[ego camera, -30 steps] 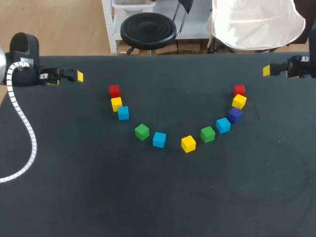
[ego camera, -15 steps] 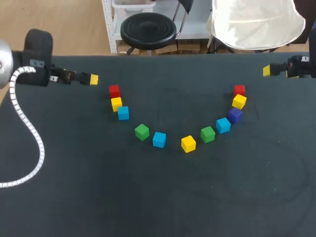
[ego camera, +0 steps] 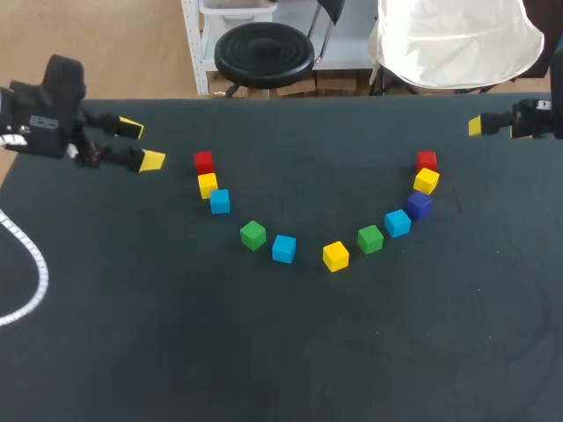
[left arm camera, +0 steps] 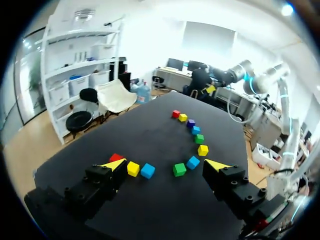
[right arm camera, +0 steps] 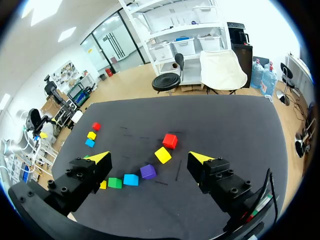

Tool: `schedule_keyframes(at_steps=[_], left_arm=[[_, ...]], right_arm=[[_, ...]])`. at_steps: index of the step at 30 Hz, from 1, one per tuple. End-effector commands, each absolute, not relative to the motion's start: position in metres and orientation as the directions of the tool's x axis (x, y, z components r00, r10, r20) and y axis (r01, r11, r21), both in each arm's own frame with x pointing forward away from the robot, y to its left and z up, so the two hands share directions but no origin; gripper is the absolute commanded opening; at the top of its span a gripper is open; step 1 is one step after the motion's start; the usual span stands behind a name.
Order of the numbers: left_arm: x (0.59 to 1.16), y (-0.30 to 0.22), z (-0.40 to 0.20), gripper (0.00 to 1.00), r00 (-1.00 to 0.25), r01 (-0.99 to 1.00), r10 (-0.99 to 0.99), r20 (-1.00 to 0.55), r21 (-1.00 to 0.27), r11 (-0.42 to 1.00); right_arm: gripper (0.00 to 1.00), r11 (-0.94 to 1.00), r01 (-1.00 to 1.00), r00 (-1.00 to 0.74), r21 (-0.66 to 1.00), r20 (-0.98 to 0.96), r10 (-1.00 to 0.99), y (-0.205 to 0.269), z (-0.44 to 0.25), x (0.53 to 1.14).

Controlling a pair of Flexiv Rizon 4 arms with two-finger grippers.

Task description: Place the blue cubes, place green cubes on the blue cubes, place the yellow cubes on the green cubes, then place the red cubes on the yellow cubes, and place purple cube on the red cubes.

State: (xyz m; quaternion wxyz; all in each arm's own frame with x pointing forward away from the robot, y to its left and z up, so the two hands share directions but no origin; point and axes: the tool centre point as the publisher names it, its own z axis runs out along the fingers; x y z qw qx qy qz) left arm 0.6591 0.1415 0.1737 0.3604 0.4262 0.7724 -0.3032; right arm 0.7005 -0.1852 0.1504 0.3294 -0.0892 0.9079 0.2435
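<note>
Left gripper [ego camera: 141, 144]: had drawn back slightly from its farthest reach toward the cubes and turned at the wrist, and its yellow-tipped fingers, earlier showing as a single tip, stood spread; released, nothing held, it hung above the table just beside the left end of the row. Right gripper [right arm camera: 150, 158]: unchanged near the table's far right corner, fingers parted, empty, well apart from the nearest cube. Matte black table top [ego camera: 264, 352]: carried eleven small plain-coloured cubes in a shallow arc, none stacked. Listed from the left: left red cube [ego camera: 203, 162], left yellow cube [ego camera: 208, 185] and left blue cube [ego camera: 219, 201], close against one another; left green cube [ego camera: 253, 235]; middle blue cube [ego camera: 283, 249]; middle yellow cube [ego camera: 335, 256]; right green cube [ego camera: 370, 239]; right blue cube [ego camera: 398, 223]; purple cube [ego camera: 419, 206]; right yellow cube [ego camera: 427, 180]; right red cube [ego camera: 427, 161], the last five packed close. Step in hand, by judgement: the very first, setting out the blue cubes as a base, with nothing yet lifted. Next move, by judgement: the left gripper would need to descend over the left blue cube, the nearest blue one to it, and close on the two faces clear of the left yellow cube, so as not to shove its neighbour. Containers: none was to be seen on the table; every cube lay directly on the black surface.
</note>
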Motion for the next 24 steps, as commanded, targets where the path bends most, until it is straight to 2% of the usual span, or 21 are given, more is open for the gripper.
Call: schedule_keyframes(at_steps=[1, 3, 6, 9, 11, 17, 20, 24], left_arm=[[0.662, 0.147, 0.173, 1.0, -0.321, 0.947, 0.453, -0.832, -0.275, 0.166], [0.657, 0.126, 0.178, 1.0, -0.114, 0.989, 0.539, -0.834, -0.146, -0.018], [0.651, 0.101, 0.178, 1.0, 0.069, 0.964, 0.612, -0.788, -0.105, -0.244], [0.648, 0.082, 0.171, 1.0, 0.178, 0.917, 0.66, -0.73, -0.12, -0.38], [0.65, 0.074, 0.166, 1.0, 0.194, 0.896, 0.661, -0.725, -0.144, -0.42], [0.664, 0.071, 0.15, 1.0, 0.217, 0.892, 0.732, -0.646, -0.173, -0.417], [0.68, 0.083, 0.144, 1.0, 0.158, 0.933, 0.789, -0.593, -0.173, -0.317], [0.701, 0.111, 0.143, 1.0, 0.008, 0.982, 0.826, -0.564, -0.152, -0.114]], right_arm=[[1.0, 0.867, -0.32, -0.767, 0.382, -0.642, -0.001, -0.185, 0.151, 0.7], [1.0, 0.867, -0.32, -0.767, 0.382, -0.642, -0.001, -0.185, 0.151, 0.7], [1.0, 0.867, -0.32, -0.767, 0.382, -0.642, -0.001, -0.185, 0.151, 0.7], [1.0, 0.867, -0.32, -0.767, 0.382, -0.642, -0.001, -0.185, 0.151, 0.7], [1.0, 0.867, -0.32, -0.767, 0.382, -0.642, -0.001, -0.185, 0.151, 0.7], [1.0, 0.867, -0.32, -0.767, 0.382, -0.642, -0.001, -0.185, 0.151, 0.7], [1.0, 0.867, -0.32, -0.767, 0.382, -0.642, -0.001, -0.185, 0.151, 0.7], [1.0, 0.867, -0.32, -0.767, 0.382, -0.642, -0.001, -0.185, 0.151, 0.7]])
